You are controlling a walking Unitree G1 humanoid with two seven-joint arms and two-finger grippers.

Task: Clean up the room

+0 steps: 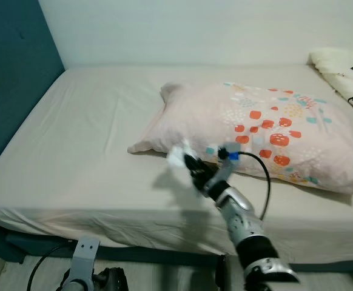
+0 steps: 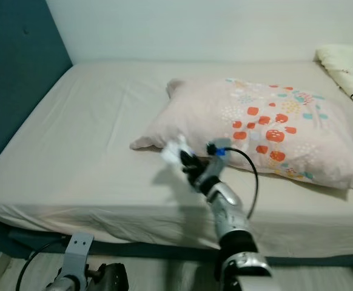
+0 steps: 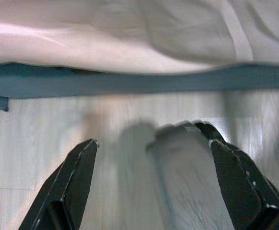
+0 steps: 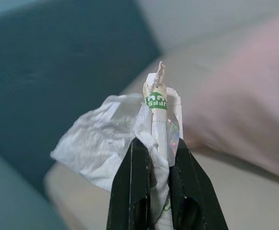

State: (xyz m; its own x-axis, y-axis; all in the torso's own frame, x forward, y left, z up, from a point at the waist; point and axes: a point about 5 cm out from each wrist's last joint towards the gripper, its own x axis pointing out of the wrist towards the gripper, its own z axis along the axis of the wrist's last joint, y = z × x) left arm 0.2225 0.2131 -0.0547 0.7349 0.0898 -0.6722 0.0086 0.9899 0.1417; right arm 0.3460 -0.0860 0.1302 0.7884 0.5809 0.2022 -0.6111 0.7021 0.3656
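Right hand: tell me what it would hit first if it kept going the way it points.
Probably the teal padded headboard. The right hand, shut on a crumpled white paper wrapper, points over the beige bed sheet toward it, beside the pink patterned pillow. Depth is unclear.

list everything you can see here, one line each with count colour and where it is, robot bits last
bed: 1, beige sheet, across the room in front of the robot
pillow: 1, pale pink with orange and teal spots, on the bed's right half
blanket: 1, cream with black print, far right corner of the bed
headboard: 1, dark teal, along the bed's left side
floor: pale wood, beside the bed base
wrapper: 1, crumpled white with a green label, held above the bed's near edge
right gripper: 1, black, shut on the wrapper, raised beside the pillow
left gripper: 1, black, open, low above the floor
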